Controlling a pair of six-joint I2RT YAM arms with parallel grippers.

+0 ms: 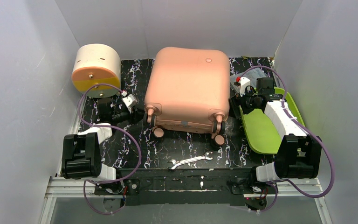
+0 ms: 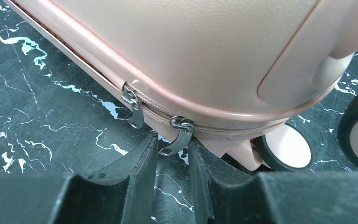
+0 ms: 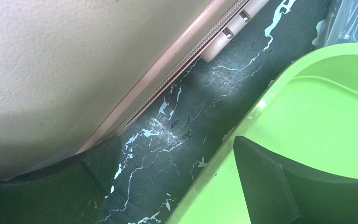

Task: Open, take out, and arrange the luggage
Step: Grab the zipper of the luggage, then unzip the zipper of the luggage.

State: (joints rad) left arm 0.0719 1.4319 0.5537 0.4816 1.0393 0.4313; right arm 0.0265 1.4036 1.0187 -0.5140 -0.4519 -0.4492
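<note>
Unzipping is the step: the luggage (image 1: 186, 86) lies shut mid-worktop (image 1: 135, 140), left jaws bracket a zipper pull (image 2: 179, 137) (pinched or not, I cannot tell), right jaws spread wide; next, clamp and drag it along the seam (image 2: 223, 127).

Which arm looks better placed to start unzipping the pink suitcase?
The left: the left gripper flanks a zipper pull on the suitcase corner; the right gripper hangs wide open between suitcase side and lime-green tray, no pull in sight.
</note>
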